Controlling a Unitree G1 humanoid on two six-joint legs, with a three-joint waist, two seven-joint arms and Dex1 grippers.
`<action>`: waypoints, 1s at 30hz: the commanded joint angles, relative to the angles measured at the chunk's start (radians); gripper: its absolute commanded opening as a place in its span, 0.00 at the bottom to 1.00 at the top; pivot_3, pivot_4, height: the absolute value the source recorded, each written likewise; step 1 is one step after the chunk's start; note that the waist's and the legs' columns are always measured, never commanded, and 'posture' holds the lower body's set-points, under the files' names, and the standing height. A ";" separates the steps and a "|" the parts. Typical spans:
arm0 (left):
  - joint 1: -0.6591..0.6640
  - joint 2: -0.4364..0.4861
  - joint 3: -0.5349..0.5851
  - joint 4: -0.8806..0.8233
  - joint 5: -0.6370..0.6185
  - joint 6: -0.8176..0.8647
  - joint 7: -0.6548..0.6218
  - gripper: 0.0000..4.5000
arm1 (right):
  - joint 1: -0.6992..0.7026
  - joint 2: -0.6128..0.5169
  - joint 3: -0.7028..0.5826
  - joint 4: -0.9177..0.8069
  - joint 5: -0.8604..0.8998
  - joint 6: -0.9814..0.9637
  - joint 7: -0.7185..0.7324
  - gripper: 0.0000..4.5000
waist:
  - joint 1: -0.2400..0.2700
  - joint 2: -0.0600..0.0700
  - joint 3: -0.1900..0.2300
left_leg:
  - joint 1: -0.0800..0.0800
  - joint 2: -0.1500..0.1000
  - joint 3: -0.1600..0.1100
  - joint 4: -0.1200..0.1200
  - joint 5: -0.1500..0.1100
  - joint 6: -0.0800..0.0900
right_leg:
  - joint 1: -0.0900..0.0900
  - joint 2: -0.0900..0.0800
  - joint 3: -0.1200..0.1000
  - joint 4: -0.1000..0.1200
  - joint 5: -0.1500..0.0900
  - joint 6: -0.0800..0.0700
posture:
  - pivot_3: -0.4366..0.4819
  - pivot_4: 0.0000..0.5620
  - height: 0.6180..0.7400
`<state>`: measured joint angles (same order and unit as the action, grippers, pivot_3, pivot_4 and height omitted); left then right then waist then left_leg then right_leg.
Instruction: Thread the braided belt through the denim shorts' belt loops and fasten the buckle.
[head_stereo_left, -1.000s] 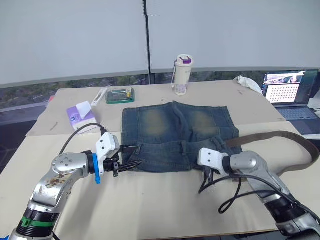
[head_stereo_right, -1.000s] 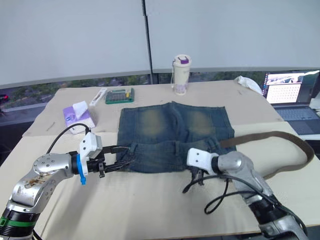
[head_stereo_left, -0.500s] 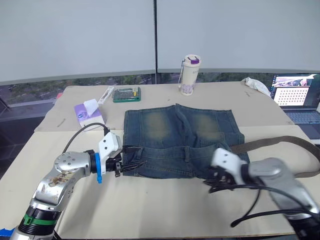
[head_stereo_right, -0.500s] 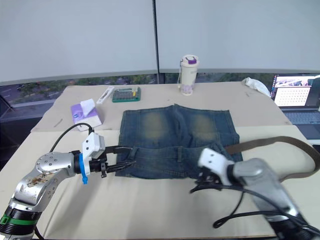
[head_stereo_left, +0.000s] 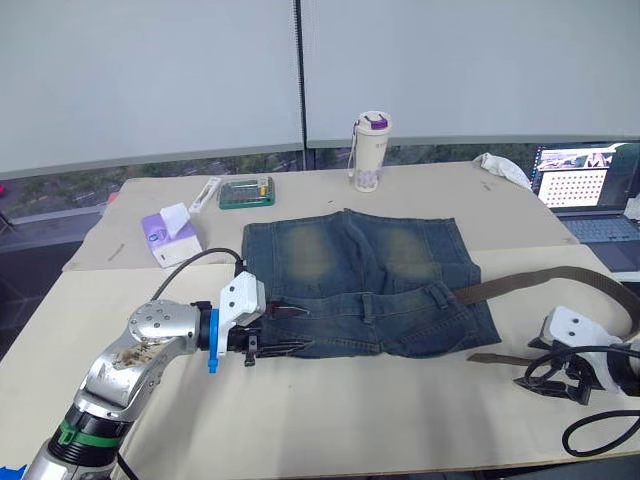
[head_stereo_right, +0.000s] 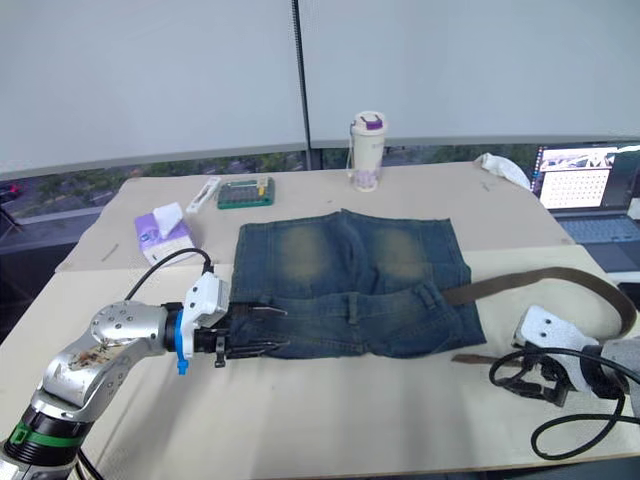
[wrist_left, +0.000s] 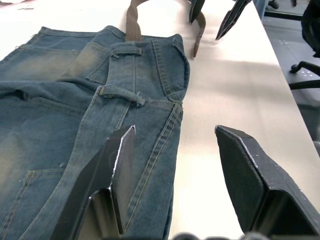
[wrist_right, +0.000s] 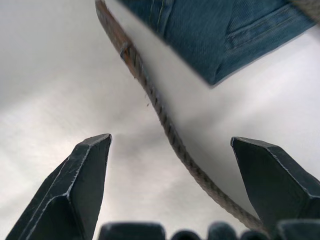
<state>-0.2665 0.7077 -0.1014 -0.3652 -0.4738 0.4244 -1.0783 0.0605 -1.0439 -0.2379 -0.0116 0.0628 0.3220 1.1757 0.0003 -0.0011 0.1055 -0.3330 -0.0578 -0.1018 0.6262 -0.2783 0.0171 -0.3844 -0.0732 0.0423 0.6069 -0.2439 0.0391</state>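
Nearest the front edge of the bench (head_stereo_left: 330, 420), the right gripper (head_stereo_left: 541, 377) sits low at the right side, its jaws spread wide and holding nothing; in its wrist view one end of the belt (wrist_right: 165, 125) runs across the bench between the two fingers, touching neither. Toward the left, the left gripper (head_stereo_left: 290, 331) lies at the left end of the shorts' (head_stereo_left: 360, 285) waistband, jaws part open and gripping nothing, one finger (wrist_left: 117, 172) over the denim and the other over bare bench just beside the cloth edge. The shorts lie flat in the middle of the bench, waistband toward the front edge and legs toward the far edge. The belt enters the waistband at the shorts' right side, swings out in a loop toward the right edge of the bench and comes back to a free end lying just off the shorts' near right corner. In the left wrist view two belt loops (wrist_left: 126, 50) show on the waistband, and the strap emerges from the waistband's far end. Farther back sit a tissue pack (head_stereo_left: 165, 234), a green case (head_stereo_left: 245, 192) and a bottle (head_stereo_left: 367, 151) near the far edge, with a white cloth (head_stereo_left: 497, 166) and a laptop (head_stereo_left: 585, 190) at the far right corner.
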 joint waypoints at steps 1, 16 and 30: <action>-0.015 -0.005 0.005 -0.038 -0.016 0.007 0.005 0.60 | -0.020 -0.004 0.015 -0.031 0.031 -0.008 0.004 0.75 | 0.000 0.000 0.000 | 0.000 0.000 0.000 0.000 0.000 0.000 | 0.000 0.000 0.000 0.000 0.000 0.000 | 0.48 0.27 1.00; -0.045 -0.096 -0.005 -0.045 -0.083 0.076 0.065 0.60 | -0.115 -0.040 -0.072 -0.350 0.365 0.315 0.059 0.00 | 0.006 0.001 0.000 | -0.001 -0.001 -0.001 0.002 0.000 0.000 | 0.000 -0.001 0.000 0.000 0.000 0.000 | 0.48 0.27 1.00; -0.192 -0.358 -0.095 0.063 -0.173 0.157 0.091 0.60 | -0.399 0.188 0.210 -0.524 0.526 0.463 -0.141 0.00 | 0.019 -0.002 0.000 | -0.002 -0.004 -0.005 0.006 0.000 0.000 | -0.002 -0.002 -0.002 0.001 0.000 0.000 | 0.48 0.27 1.00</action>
<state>-0.4381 0.3556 -0.1882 -0.2949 -0.6300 0.5806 -0.9762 -0.3175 -0.8666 -0.0361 -0.5102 0.5813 0.7946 1.0417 0.0190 -0.0026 0.1053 -0.3351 -0.0613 -0.1066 0.6319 -0.2782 0.0169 -0.3865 -0.0753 0.0401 0.6074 -0.2436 0.0395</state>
